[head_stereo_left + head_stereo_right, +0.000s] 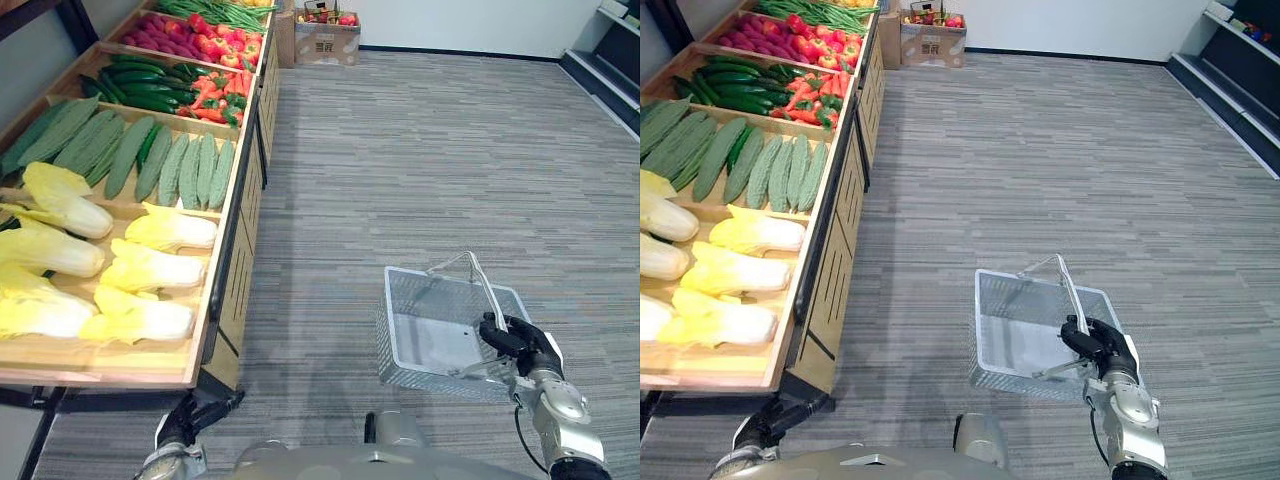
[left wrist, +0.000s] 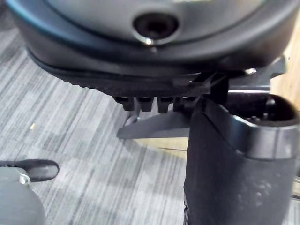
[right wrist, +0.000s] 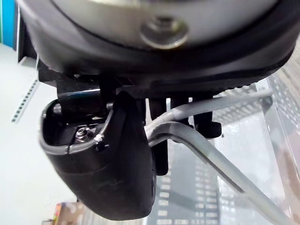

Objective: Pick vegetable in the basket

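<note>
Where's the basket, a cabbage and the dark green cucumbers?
basket point(image 1: 432, 378), left eye view, on its front mesh wall.
cabbage point(image 1: 172, 231), left eye view, on the middle of one head.
cucumbers point(image 1: 138, 88), left eye view, on the middle of the dark green pile.

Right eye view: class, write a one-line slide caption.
Right hand holds the wire basket by its handles beside a wooden stand of napa cabbages and bitter gourds.

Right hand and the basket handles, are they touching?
Touching. The right wrist view shows the right hand closed round the basket handles, which pass between its thumb and fingers.
</note>
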Controlling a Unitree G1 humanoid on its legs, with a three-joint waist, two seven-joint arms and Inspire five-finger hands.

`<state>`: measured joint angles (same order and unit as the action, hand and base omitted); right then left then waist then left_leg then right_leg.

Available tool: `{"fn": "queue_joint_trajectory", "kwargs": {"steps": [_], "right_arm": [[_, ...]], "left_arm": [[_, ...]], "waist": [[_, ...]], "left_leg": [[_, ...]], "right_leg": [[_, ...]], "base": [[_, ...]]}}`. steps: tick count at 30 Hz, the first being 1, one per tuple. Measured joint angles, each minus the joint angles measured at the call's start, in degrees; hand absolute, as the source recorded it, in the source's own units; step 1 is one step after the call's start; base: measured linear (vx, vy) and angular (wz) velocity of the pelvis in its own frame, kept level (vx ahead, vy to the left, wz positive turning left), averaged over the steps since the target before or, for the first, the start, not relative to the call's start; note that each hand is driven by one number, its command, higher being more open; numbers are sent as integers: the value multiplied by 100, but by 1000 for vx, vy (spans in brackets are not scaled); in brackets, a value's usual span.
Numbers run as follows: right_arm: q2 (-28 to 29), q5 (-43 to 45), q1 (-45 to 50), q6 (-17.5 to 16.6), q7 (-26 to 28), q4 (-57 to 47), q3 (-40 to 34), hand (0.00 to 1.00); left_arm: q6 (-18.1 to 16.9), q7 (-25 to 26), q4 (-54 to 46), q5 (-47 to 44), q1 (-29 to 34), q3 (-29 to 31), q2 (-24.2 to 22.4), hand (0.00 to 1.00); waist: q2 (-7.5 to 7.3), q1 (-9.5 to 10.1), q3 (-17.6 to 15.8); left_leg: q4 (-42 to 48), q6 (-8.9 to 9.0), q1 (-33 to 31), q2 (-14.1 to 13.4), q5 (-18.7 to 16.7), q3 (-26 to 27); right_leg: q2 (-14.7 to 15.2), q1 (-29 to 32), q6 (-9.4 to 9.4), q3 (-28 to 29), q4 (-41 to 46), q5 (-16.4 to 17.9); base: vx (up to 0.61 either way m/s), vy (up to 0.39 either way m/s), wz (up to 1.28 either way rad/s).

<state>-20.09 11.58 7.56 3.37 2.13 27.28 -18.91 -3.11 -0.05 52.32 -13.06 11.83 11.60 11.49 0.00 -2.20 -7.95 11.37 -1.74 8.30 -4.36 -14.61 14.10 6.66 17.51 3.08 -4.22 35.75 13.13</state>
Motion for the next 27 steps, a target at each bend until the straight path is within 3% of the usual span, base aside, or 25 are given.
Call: {"fn": "queue_joint_trajectory", "kwargs": {"steps": [1, 2, 3, 4, 5, 6, 9, 10, 12, 14, 17, 18, 19, 20, 21, 23, 25, 27], "right_arm": [[0, 7, 0, 0, -5, 0, -25, 0], [1, 7, 1, 0, -4, 1, -25, 0], [2, 9, 2, 0, -4, 1, -25, 0], [-2, 9, 1, 0, -5, 3, -30, 0], [-1, 10, 12, 1, -23, 27, -91, 0], [-2, 9, 9, 0, -43, 30, -216, 0], [3, 9, 13, 2, -51, 31, -323, 0], [10, 9, 10, 2, -39, 31, -324, 0], [9, 8, 14, 1, -24, 59, -324, 0], [8, 9, 35, 2, -30, 60, -336, 0], [4, 42, 75, 2, -36, 61, -353, 0], [4, 60, 91, 2, -38, 60, -353, 0], [-28, 69, 94, 2, -68, 60, -362, 0], [-30, 70, 93, 2, -70, 60, -362, 0], [-36, 127, 85, 1, -140, 59, -380, 0], [-38, 160, 72, 0, -148, 50, -408, 0], [-40, 212, 44, -1, -148, 44, -417, 0], [-46, 212, 46, -4, -147, 35, -465, 0]], "left_arm": [[0, 87, 16, -2, 3, 12, 11, 100], [-1, 118, 34, -1, 7, 16, 23, 100], [-2, 134, 121, 2, 12, 38, 99, 100], [-2, 146, 160, 3, 16, 58, 148, 100], [3, 161, 286, 11, 5, 55, 155, 100], [6, 99, 334, 49, -63, -18, 42, 100], [-16, -66, 339, 89, -235, -71, -231, 100], [-20, -88, 341, 107, -279, -72, -253, 100], [-56, -112, 336, 205, -332, -71, -292, 100], [-62, -90, 335, 197, -319, -54, -291, 100], [-61, -63, 324, 172, -230, -51, -264, 100], [-51, -54, 326, 139, -179, -50, -257, 100], [-46, -65, 325, 140, -108, -68, -265, 100], [-45, -66, 324, 140, -108, -69, -265, 100], [-39, -80, 308, 138, -120, -113, -265, 100], [-39, -86, 130, 130, -107, -182, -266, 100], [-39, -106, 45, 121, -133, -200, -265, 100], [-39, -115, -115, 121, -123, -226, -268, 100]], "waist": [[-15, 9, -78], [-50, 14, -104], [-173, 13, -160], [-228, 10, -207], [-232, 6, -228], [-34, -29, -223], [218, -62, -180], [240, -83, -171], [238, -170, -148], [273, -170, -126], [296, -106, -116], [247, -79, -142], [214, -63, -165], [213, -61, -166], [129, -4, -217], [71, 86, -242], [-10, 122, -286], [29, 161, -276]], "left_leg": [[-2, 172, 88, -111, -69, -48], [-1, 275, 128, -135, -107, -70], [28, 474, 234, -149, -219, -139], [47, 592, 297, -160, -293, -191], [37, 768, 397, -254, -410, -284], [-59, 799, 433, -475, -476, -407], [-266, 876, 509, -799, -367, -676], [-223, 929, 503, -836, -313, -739], [421, 959, 265, -988, -216, -1011], [1476, 877, -184, -1144, -77, -1256], [3060, 533, -821, -1439, 786, -1331], [3579, 351, -996, -1615, 1312, -1242], [4188, 269, -1235, -1795, 1213, -1064], [4220, 273, -1244, -1801, 1194, -1053], [4656, 254, -1572, -1829, 674, -651], [4386, 248, -1838, -1733, 313, -229], [3622, 230, -2106, -1343, 125, 46], [2160, 339, -2289, -872, 228, 401]], "right_leg": [[-7, 96, 239, 68, -1054, -214], [7, 107, 278, 144, -1484, -354], [114, 25, 328, 208, -2272, -643], [168, -10, 360, 190, -2439, -997], [80, -84, 380, 50, -2417, -1622], [-86, -15, 347, -104, -2157, -1634], [-301, 249, -69, -368, -1426, -1197], [-303, 277, -108, -410, -1287, -1081], [-324, 160, -249, -590, -1084, -784], [-466, -96, -315, -696, -1263, -740], [-732, -629, -414, -771, -1631, -687], [-836, -950, -533, -766, -1837, -625], [-899, -1229, -645, -750, -1997, -594], [-902, -1239, -648, -750, -2002, -593], [-866, -1629, -717, -751, -2218, -553], [-787, -1916, -727, -794, -2400, -539], [-591, -2065, -663, -819, -2427, -424], [-417, -2191, -433, -852, -2417, -308]], "base": [[166, -233, 21], [207, -280, 23], [216, -284, 21], [337, -456, 27], [349, -454, 35], [290, -369, 36], [252, -279, 29], [216, -232, 30], [198, -227, 32], [180, -190, 12], [228, -173, -2], [285, -168, 5], [295, -155, 6], [293, -126, 10], [281, -108, 7], [281, -67, 9], [249, 36, 14], [280, 133, 13]]}}
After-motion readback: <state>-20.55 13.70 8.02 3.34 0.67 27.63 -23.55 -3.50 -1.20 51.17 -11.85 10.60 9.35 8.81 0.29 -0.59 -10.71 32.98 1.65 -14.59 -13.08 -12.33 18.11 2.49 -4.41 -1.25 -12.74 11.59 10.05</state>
